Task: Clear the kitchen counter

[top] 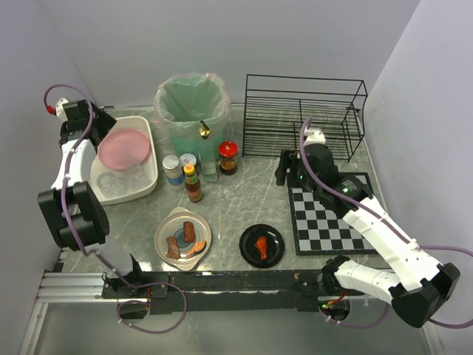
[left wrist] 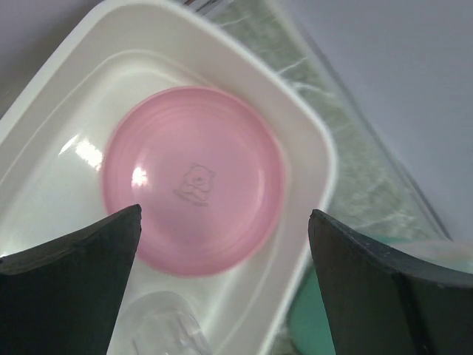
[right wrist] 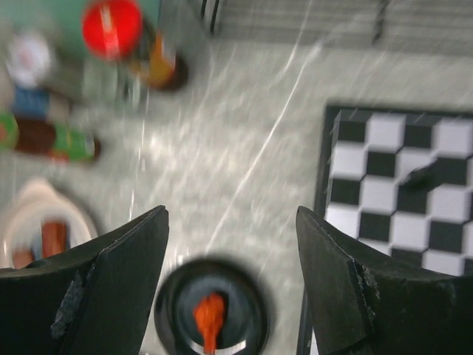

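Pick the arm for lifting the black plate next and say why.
Right. The right gripper is open above the counter, with the black plate showing between its fingers in the wrist view. The left gripper, also open, is at the far corner over the pink bowl in the tub.

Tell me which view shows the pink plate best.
Left wrist: the pink plate fills much of the frame, its small printed emblem visible, lying in the white tub. Top external shows it small and distant, in the same tub. Right wrist misses it.
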Action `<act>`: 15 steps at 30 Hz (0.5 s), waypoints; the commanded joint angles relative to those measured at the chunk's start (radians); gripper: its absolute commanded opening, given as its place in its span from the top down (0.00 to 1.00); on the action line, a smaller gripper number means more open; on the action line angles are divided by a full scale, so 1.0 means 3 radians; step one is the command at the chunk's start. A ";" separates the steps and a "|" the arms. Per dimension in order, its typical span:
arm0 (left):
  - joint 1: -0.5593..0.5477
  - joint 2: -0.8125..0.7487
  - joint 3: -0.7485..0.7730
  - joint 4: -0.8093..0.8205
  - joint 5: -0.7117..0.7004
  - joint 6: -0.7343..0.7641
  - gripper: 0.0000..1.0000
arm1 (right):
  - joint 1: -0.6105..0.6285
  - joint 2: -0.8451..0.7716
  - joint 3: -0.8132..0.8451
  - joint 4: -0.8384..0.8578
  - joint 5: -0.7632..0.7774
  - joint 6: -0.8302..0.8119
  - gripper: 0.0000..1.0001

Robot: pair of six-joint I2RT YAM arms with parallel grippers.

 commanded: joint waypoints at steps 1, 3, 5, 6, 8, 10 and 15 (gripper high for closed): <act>-0.0214 -0.0597 -0.0068 0.0142 -0.0003 0.0040 0.01 | -0.0021 0.0050 -0.0296 -0.0090 -0.0656 0.0167 0.24; -0.0291 -0.0832 -0.0211 0.0275 0.0175 0.0030 0.01 | -0.0026 0.0122 -0.0475 -0.0013 -0.0947 0.0193 0.27; -0.0338 -0.1068 -0.0405 0.0463 0.0420 0.0004 0.01 | -0.0021 0.0229 -0.0613 0.0053 -0.1188 0.0193 0.30; -0.0353 -0.1185 -0.0507 0.0556 0.0538 -0.0001 0.01 | -0.0021 0.0311 -0.0665 0.0064 -0.1239 0.0178 0.31; -0.0384 -0.1411 -0.0671 0.0669 0.0763 -0.0016 0.01 | -0.0016 0.0418 -0.0747 -0.0008 -0.1128 0.0183 0.33; -0.0435 -0.1574 -0.0794 0.0735 0.0983 -0.0001 0.01 | -0.0016 0.0480 -0.0818 -0.0105 -0.0980 0.0213 0.34; -0.0557 -0.1897 -0.1065 0.0827 0.1347 0.0040 0.01 | -0.0021 0.0455 -0.1165 0.0073 -0.1295 0.0244 0.33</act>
